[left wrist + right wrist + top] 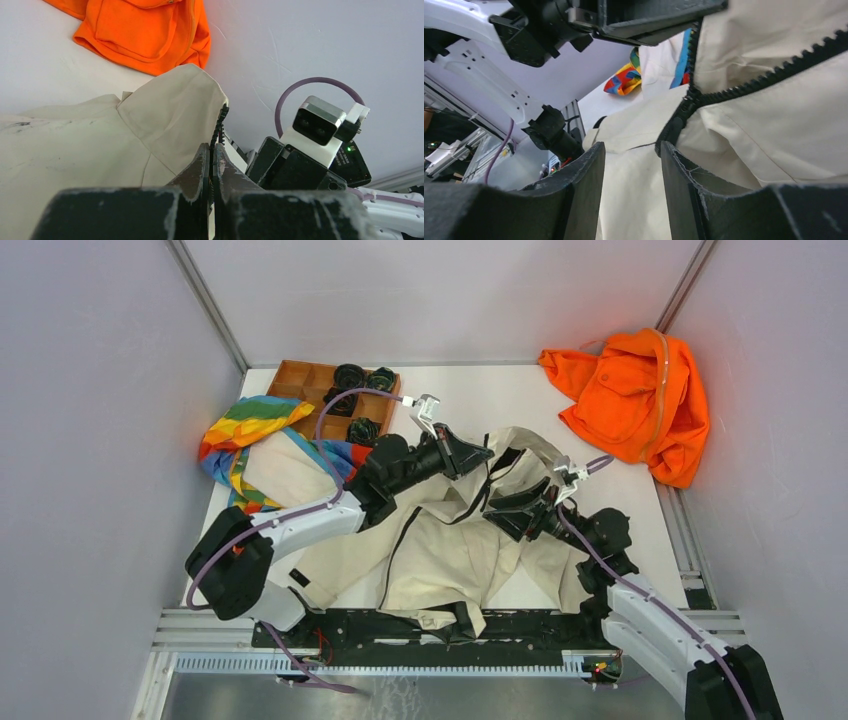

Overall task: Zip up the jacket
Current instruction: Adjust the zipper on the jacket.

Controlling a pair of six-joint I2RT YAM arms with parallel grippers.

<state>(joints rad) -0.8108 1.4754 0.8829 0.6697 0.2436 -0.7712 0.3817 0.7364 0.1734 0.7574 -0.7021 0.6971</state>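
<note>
The beige jacket (450, 550) lies spread in the middle of the table, its front open. My left gripper (480, 453) is shut on the jacket's zipper edge near the collar. In the left wrist view the black zipper teeth (218, 122) rise out from between the shut jaws of the left gripper (211, 150). My right gripper (497, 508) stands open just below and to the right of it. In the right wrist view the two rows of zipper teeth (774, 75) meet at a black slider (674, 130) beside the right fingertip (669, 150). Beige cloth shows behind the gap of the right gripper (631, 147).
A bright orange garment (635, 400) lies at the back right corner. A rainbow-striped cloth (245, 430) sits at the left, next to a wooden compartment tray (290, 380) with dark rolled items (350, 375). The two arms are close together over the jacket.
</note>
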